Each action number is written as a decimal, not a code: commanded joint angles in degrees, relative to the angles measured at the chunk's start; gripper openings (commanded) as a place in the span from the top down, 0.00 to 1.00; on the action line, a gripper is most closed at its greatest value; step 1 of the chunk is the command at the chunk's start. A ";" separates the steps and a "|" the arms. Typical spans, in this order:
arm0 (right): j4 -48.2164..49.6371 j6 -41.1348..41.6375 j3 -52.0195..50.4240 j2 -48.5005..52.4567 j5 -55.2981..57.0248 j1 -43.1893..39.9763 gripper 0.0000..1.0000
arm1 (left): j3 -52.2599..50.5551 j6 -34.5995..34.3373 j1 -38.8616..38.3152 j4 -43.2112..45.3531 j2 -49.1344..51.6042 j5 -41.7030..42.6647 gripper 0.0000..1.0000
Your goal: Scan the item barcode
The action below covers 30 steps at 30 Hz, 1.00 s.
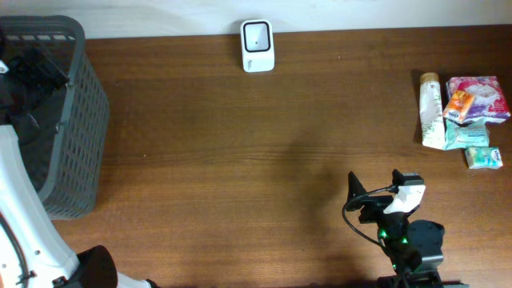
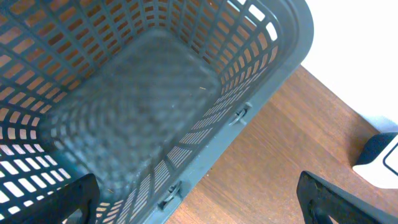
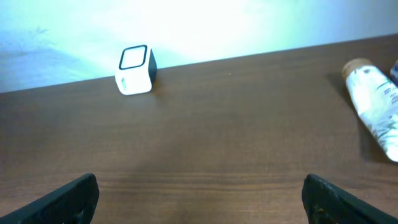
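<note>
Overhead view puts the goods for scanning in a small cluster near the right edge of the table (image 1: 240, 160). A white tube (image 1: 432, 111) with a tan cap lies lengthwise, cap toward the far wall. Just beside it on the right is a pink packet (image 1: 482, 94), with a small orange packet (image 1: 458, 104) lying on its left part. In front of these sits a pale green packet (image 1: 466, 134), and nearest the front a small teal box (image 1: 484, 158). Neither arm touches any of them, and any barcode is too small to make out.

The barcode scanner (image 1: 258, 46), a white block with a dark square window, stands upright at the far edge of the table about midway along, well apart from the cluster. In the right wrist view the scanner (image 3: 135, 70) stands at upper left against the pale wall, and the tube (image 3: 376, 106) lies at the right edge.

The right pincer (image 1: 379, 184) is near the front of the table, left of and in front of the cluster, pointing toward the far edge. Its fingers are spread wide, with only bare wood between them (image 3: 200, 198).

A grey plastic lattice basket (image 1: 72, 120) stands at the table's left edge. The left pincer (image 2: 198, 198) hangs above it, looking down into the basket (image 2: 261, 56). Its fingers are spread wide and pinch nothing, and a corner of the scanner (image 2: 380, 158) shows at the right edge of that view.
</note>
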 commanded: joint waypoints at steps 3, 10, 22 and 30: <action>0.83 -1.57 -0.57 -2.62 0.17 0.52 0.01 | 0.42 0.92 0.31 0.09 -0.04 -0.42 0.01; 6.25 -1.86 -4.83 -7.13 2.47 0.48 0.01 | 0.42 0.94 0.31 0.09 -0.04 -0.42 0.01; 3.45 -1.90 -7.15 -10.88 2.73 -0.79 0.01 | 0.42 0.94 0.31 0.09 -0.04 -0.42 0.01; 3.30 -12.41 -7.15 -10.91 3.80 -1.42 0.01 | 0.42 0.94 0.31 0.09 -0.04 -0.42 0.01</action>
